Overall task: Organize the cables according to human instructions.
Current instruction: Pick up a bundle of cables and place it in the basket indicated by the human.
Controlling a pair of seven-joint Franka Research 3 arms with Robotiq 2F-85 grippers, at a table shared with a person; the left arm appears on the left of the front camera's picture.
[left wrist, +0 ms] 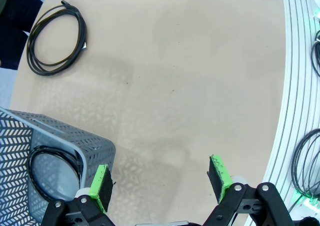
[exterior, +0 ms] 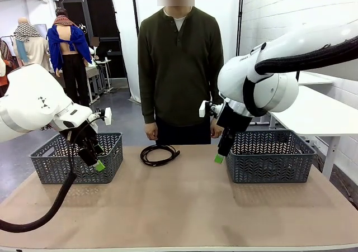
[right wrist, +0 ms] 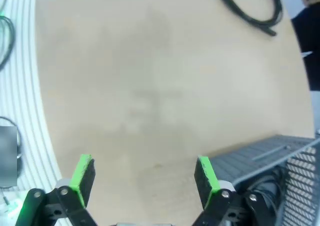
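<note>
One coiled black cable point(exterior: 159, 154) lies on the tan table near the far edge, in front of the person; it also appears as the cable point(left wrist: 56, 38) and the cable point(right wrist: 251, 6) in the wrist views. A second coiled cable point(left wrist: 52, 167) rests inside the left grey basket point(exterior: 61, 171). My left gripper point(exterior: 97, 163) hangs open just in front of that basket, nothing between its pads point(left wrist: 100, 187). Beside the right grey basket point(exterior: 268, 168), my right gripper point(exterior: 219, 157) is open and empty above the bare table. Both grippers are well apart from the loose cable.
The person stands at the far side with both hands point(exterior: 150, 132) hanging at the table edge. The left basket's corner point(left wrist: 95, 148) is close to my left fingers; the right basket's rim point(right wrist: 260, 153) is close to my right fingers. A dark cord point(left wrist: 306, 168) lies beyond the table's near edge.
</note>
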